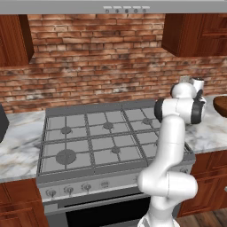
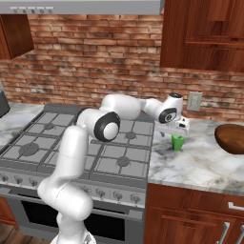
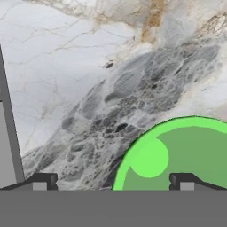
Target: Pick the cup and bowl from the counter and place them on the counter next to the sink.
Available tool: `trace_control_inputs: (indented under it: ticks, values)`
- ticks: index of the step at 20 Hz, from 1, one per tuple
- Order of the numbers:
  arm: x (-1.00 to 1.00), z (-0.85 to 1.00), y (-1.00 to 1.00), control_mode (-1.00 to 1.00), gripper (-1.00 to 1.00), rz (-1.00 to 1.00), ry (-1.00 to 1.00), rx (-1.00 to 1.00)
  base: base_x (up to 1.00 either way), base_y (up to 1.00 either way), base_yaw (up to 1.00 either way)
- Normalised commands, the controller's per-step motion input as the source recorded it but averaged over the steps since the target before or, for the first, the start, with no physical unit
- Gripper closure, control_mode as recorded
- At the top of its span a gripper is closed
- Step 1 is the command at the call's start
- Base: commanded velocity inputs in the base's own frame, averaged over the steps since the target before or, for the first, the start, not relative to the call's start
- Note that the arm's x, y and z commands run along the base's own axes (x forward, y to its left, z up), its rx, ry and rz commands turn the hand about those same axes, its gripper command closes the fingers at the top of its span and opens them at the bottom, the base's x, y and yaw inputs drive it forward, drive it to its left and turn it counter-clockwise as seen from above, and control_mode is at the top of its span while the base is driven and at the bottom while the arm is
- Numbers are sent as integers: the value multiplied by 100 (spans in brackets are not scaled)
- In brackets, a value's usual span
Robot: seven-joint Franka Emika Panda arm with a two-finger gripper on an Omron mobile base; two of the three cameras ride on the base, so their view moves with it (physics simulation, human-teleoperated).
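Observation:
The small green cup [image 2: 177,142] stands upright on the marble counter [image 2: 200,164] just right of the stove. My gripper [image 2: 177,131] hangs right above it, pointing down, open and holding nothing. In the hand view I look down into the cup [image 3: 177,155] at the lower right. One fingertip [image 3: 184,181] is over the cup's inside, the other [image 3: 42,181] over bare counter [image 3: 88,66]. The dark brown wooden bowl [image 2: 231,138] sits further right on the same counter, also seen as the bowl [image 1: 221,105] at the right edge. The sink is out of view.
A grey gas stove [image 1: 102,137] with several burners fills the middle, left of the cup. A brick wall with a white outlet [image 2: 194,101] stands behind the counter. Wood cabinets [image 2: 205,33] hang above, and a grey hood [image 1: 124,6] is over the stove.

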Motion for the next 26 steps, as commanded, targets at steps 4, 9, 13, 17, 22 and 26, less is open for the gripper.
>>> trace_control_inputs:
  ticks: [4,9,13,17,22,26]
  values:
    - [0,-2,-16,-100,-100,1,0,0,0,0,0]
    - [0,0,0,-100,-100,0,0,0,0,0,0]
    - [0,0,1,-100,100,0,0,0,0,0,0]
    - [0,0,2,-100,100,0,0,0,0,0,0]
    - [0,0,0,-100,100,1,0,0,0,0,0]
    - [-4,0,0,-100,100,0,0,0,0,0,0]
